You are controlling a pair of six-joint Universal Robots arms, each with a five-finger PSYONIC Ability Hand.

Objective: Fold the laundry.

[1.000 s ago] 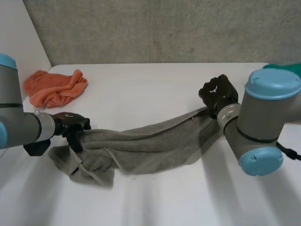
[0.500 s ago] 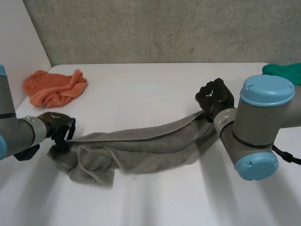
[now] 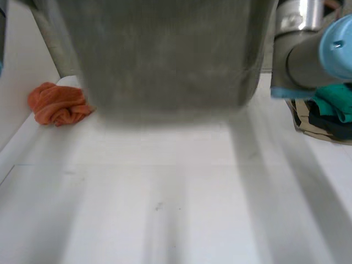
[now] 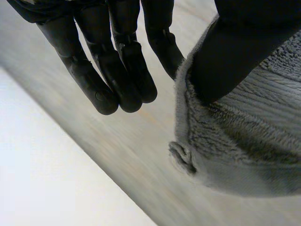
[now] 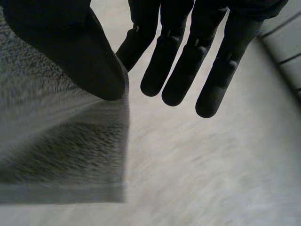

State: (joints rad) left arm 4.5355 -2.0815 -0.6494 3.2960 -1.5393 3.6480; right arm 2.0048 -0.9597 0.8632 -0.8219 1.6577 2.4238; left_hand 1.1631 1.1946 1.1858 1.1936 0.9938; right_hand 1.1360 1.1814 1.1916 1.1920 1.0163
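The grey towel [image 3: 165,55] hangs spread wide high above the white table [image 3: 165,192], close in front of the head camera. My right arm [image 3: 308,60] reaches up at its right side. In the left wrist view my left hand [image 4: 117,70] has its thumb clamped on a top corner of the towel [image 4: 244,141], with the other fingers straight beside it. My right hand [image 5: 178,61] does the same at the other corner: its thumb presses the towel [image 5: 61,155], which hangs down from it, and its fingers are straight.
A crumpled orange cloth [image 3: 55,104] lies at the table's back left. A pile of green and dark clothes [image 3: 330,110] sits at the right edge. A grey wall stands behind the table.
Both hands have lifted the towel off the table, and it now hangs stretched between them. The left hand has closed on its corner.
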